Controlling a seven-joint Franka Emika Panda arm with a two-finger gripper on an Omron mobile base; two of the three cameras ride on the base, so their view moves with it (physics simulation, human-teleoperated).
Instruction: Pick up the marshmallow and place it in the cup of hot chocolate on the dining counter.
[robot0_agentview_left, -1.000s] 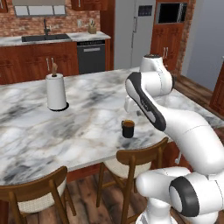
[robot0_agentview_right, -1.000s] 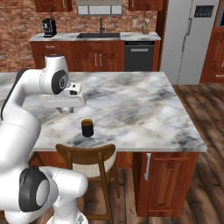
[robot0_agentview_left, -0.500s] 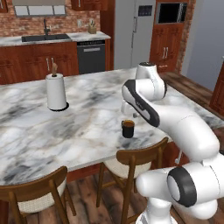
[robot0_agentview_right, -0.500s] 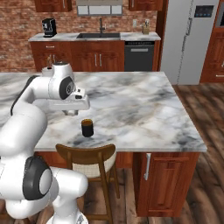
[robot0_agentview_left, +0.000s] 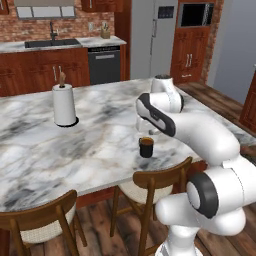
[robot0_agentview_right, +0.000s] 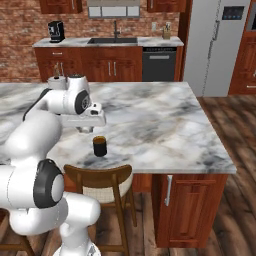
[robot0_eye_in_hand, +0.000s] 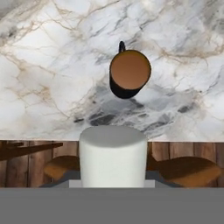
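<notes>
Short of the cup of hot chocolate (robot0_eye_in_hand: 129, 70), end effector (robot0_eye_in_hand: 113, 181) grips marshmallow (robot0_eye_in_hand: 113, 156).

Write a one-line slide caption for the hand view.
Marshmallow held in the shut end effector above the dining counter, with the cup of hot chocolate ahead.

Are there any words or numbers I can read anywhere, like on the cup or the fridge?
None can be read.
Cup: plain dark, no writing.
Paper towel roll: plain white.
Marshmallow: blank.
Fridge panel: a small display, too blurred to read.
Coffee machine: no readable label.
</notes>
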